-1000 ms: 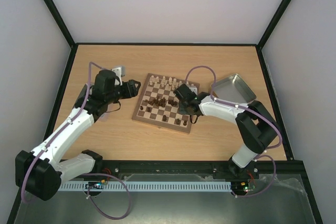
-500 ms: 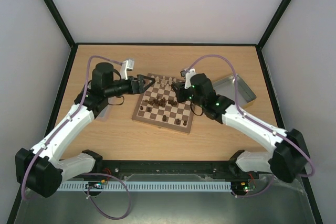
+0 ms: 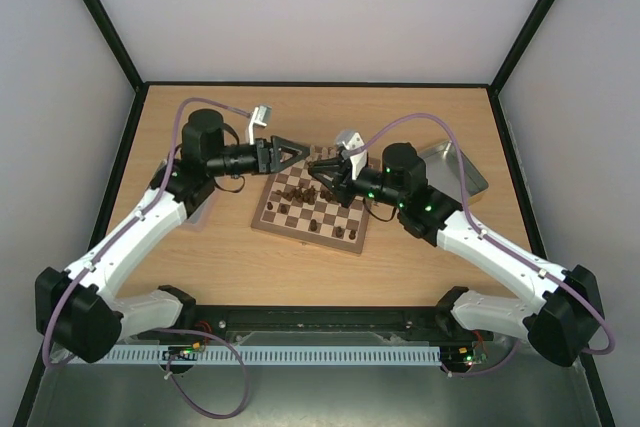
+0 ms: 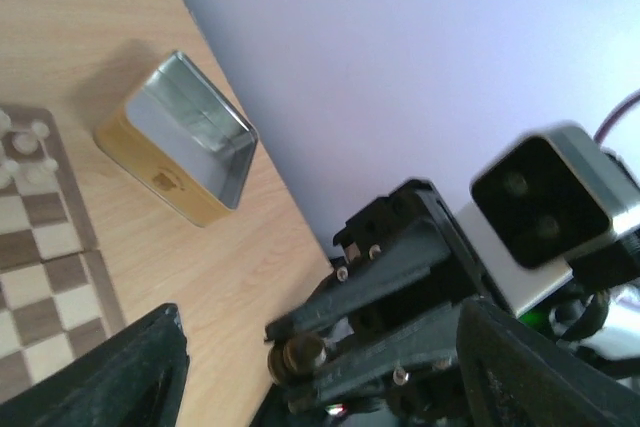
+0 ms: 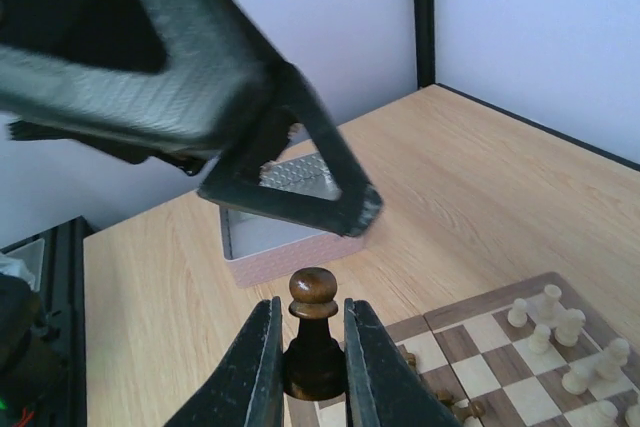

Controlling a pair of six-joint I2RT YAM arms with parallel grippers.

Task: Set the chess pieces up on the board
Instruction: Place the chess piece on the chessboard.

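The board (image 3: 330,215) lies mid-table with several dark pieces (image 3: 300,193) clustered on it. Cream pieces (image 5: 560,337) stand along its far edge. My right gripper (image 5: 310,305) is shut on a dark pawn (image 5: 313,292), held upright above the board's far edge. In the top view the right gripper (image 3: 322,173) points left. My left gripper (image 3: 293,155) hangs open just in front of it, tips facing it, with nothing held. In the left wrist view the dark pawn (image 4: 300,357) shows between the right gripper's fingers, in line with the left gripper (image 4: 318,319).
A grey metal tray (image 3: 458,165) sits right of the board, also seen as the metal tray (image 4: 185,152). A second tray (image 5: 280,232) with pink sides lies left of the board, under my left arm. Walls enclose the table.
The right gripper rose off the board with the dark pawn and swung left. The left gripper moved right over the board's far edge and opened wider. The two now face each other.
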